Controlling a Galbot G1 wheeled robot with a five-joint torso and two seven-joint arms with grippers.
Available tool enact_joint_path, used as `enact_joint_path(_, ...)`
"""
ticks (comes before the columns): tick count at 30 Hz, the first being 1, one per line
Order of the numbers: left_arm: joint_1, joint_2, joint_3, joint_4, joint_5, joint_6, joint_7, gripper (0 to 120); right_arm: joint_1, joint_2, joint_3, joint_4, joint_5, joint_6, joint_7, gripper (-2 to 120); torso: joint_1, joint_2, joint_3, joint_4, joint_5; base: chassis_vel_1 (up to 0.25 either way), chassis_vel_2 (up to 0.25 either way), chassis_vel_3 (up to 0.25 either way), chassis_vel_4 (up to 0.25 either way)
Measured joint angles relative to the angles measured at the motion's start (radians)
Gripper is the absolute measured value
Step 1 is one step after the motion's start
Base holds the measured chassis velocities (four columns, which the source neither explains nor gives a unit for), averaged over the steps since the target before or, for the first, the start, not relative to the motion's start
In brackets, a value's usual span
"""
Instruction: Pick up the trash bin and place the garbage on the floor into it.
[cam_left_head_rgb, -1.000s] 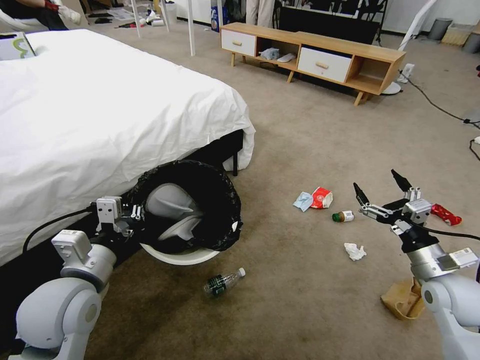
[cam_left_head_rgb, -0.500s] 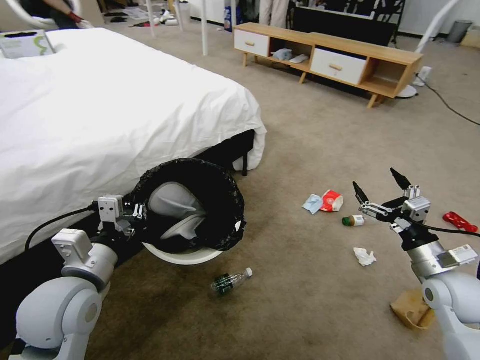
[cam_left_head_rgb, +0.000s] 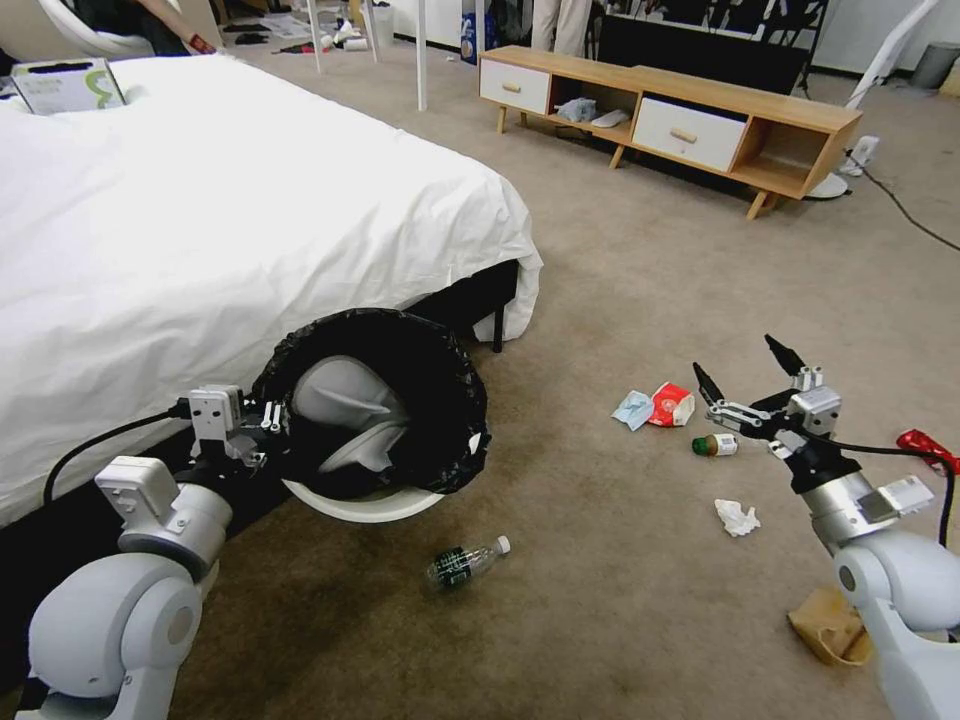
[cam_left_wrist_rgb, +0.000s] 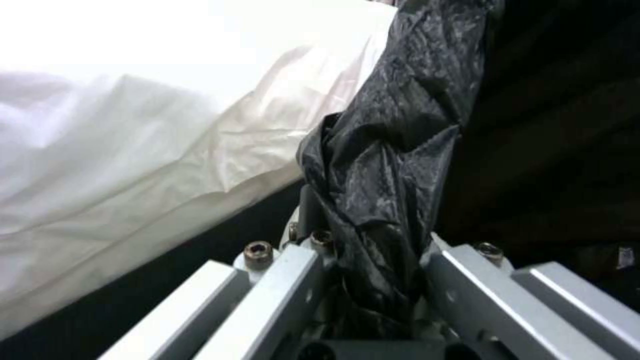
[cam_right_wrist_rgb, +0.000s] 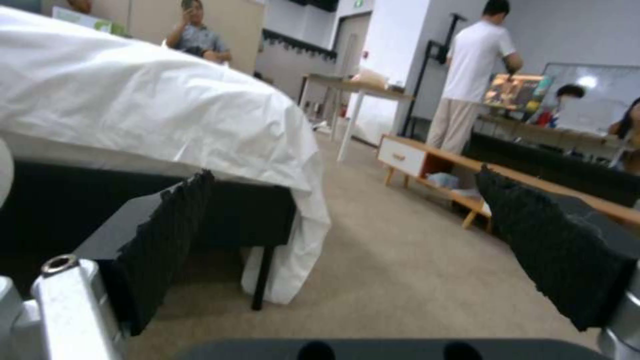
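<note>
Left tool (cam_left_head_rgb: 270, 425) at lower left of my head view clenches the trash bin's (cam_left_head_rgb: 375, 420) black-bagged rim, bin tilted beside the bed (cam_left_head_rgb: 220, 230); right tool (cam_left_head_rgb: 745, 372), released, hovers above floor garbage (cam_left_head_rgb: 716, 445) at right.

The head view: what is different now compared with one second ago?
The whole scene slid rightward in the picture, so the camera turned left; no litter moved itself. The left tool stays clamped on the trash bin rim, and the right tool stays open above the small bottle.
</note>
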Motion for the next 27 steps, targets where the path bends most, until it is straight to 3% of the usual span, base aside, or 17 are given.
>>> enact_joint_path(5, -0.004, -0.008, -0.009, -0.002, -0.002, -0.004, -0.001, 2, 0.040, -0.036, -0.068, -0.027, 0.014, -0.027, 0.019, 100, 0.000, 0.000, 0.000, 0.0002, 0.0000, 0.000, 0.000, 0.000, 0.000)
enact_joint_path(14, 0.005, -0.027, -0.015, -0.011, -0.001, -0.008, -0.003, 2, 0.156, -0.191, -0.321, -0.095, 0.035, -0.039, 0.049, 100, 0.000, 0.000, 0.000, -0.0002, -0.0001, 0.000, 0.000, 0.000, 0.000)
enact_joint_path(27, 0.005, -0.055, -0.012, -0.013, 0.003, -0.011, -0.002, 2, 0.354, -0.230, -0.636, -0.202, 0.081, -0.042, 0.004, 100, 0.000, 0.000, 0.000, 0.0000, -0.0002, 0.000, 0.000, 0.000, 0.000)
